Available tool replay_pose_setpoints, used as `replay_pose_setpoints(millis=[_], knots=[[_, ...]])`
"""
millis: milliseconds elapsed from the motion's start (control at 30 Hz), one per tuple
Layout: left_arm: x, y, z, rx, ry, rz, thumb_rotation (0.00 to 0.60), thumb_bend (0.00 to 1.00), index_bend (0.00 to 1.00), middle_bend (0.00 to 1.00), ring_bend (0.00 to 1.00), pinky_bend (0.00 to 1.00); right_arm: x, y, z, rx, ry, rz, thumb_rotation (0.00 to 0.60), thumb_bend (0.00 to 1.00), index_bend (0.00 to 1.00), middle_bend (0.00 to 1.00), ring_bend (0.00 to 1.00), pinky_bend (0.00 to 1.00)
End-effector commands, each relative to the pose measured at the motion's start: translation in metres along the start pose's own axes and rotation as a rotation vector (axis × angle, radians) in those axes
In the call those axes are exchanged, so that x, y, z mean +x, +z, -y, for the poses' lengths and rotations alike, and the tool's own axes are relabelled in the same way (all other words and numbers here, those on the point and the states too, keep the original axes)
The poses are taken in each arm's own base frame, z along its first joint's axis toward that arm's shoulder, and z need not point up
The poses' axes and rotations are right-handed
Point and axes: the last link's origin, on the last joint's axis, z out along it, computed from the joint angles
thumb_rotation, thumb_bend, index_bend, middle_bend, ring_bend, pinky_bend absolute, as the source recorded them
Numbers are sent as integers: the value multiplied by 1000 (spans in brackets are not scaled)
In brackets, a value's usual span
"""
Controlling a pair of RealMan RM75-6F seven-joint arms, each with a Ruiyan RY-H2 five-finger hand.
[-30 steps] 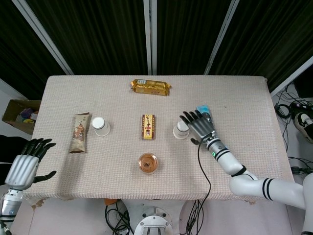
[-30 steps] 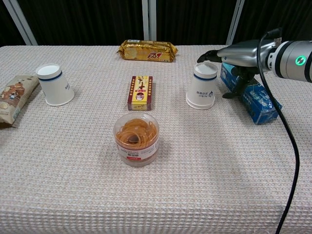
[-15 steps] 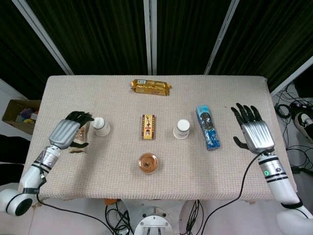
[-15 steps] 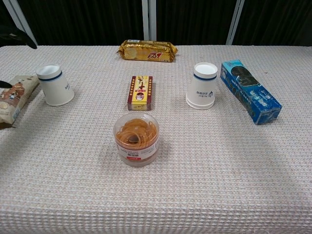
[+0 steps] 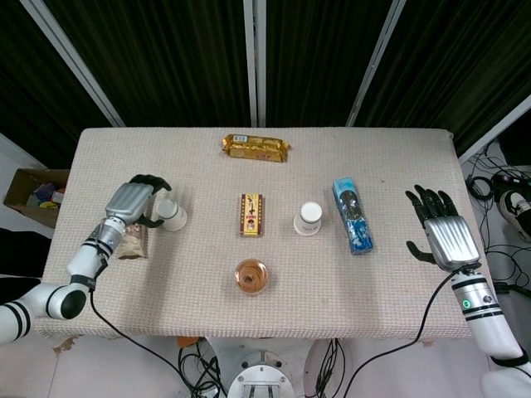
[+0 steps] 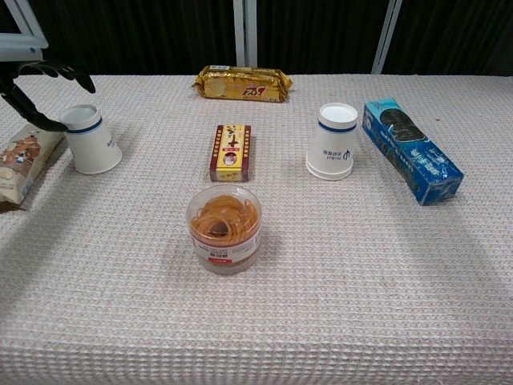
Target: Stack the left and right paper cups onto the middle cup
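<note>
The left hand point(image 5: 137, 202) now reaches the left paper cup point(image 5: 172, 214), fingers curling around its top, while the right hand point(image 5: 446, 235) sits further right, above the table near its edge.

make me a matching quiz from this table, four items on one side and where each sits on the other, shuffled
Items:
1. gold snack pack
2. blue cookie box
3. rubber band tub
4. left hand

Places:
A. nearest the front edge, in the middle
B. beside the left paper cup
C. far edge, in the middle
D. just right of the right paper cup

Pairs: 1-C, 2-D, 3-A, 4-B
</note>
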Motion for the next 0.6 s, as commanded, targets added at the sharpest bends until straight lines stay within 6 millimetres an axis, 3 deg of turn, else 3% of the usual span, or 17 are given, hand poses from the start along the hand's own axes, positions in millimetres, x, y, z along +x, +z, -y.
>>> replay_pose_setpoints(millis=[33,400,600], knots=[[-4,8,-4,7,4,14,600,257,304,229,147,117,-1,1,0,-1,0,4,600,217,0,0,0,0],[-15,15,-6,14,-15,55,600,296,350,270,174,120,-8,0,-9,-29,15,21,600,216,0,0,0,0],[-2,16,-17,-25,-75,-41,600,372,508,510,360,155,-10,-2,-14,-47,28,19,600,217,0,0,0,0]])
